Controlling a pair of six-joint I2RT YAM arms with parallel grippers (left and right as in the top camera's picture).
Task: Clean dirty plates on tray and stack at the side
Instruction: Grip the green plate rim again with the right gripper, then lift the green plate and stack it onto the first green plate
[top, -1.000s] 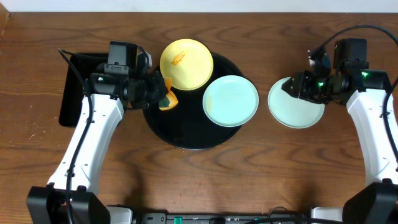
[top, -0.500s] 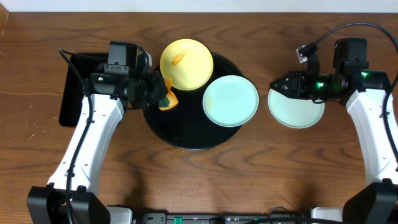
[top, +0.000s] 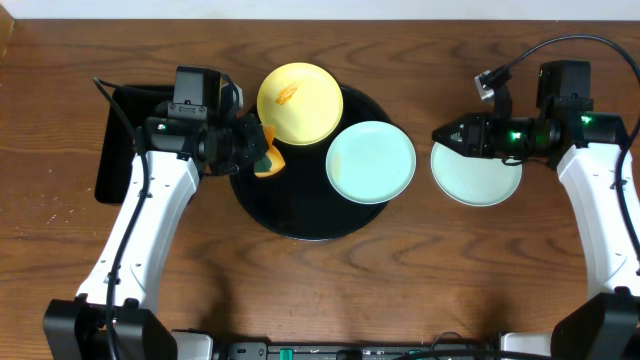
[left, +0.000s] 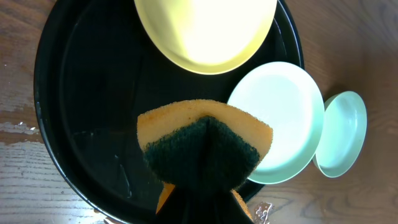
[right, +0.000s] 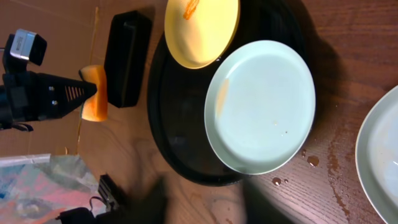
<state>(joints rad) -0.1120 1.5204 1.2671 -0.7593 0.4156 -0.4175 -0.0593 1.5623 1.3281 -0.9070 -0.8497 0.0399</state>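
Your left hand (top: 256, 149) grips the sponge (left: 205, 146) at the tray's (top: 300, 215) 9 o'clock. Your right hand (top: 447, 133) is partly open. Hold the 3 o'clock plate (top: 370, 162) steady, wipe softly.

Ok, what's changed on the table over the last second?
The right gripper swung left, from above the mint plate on the table to its left edge, nearer the tray. No grab or release is visible. The left gripper stayed shut on the sponge at the tray's left side; no plate moved: the yellow plate and second mint plate remain on the tray.
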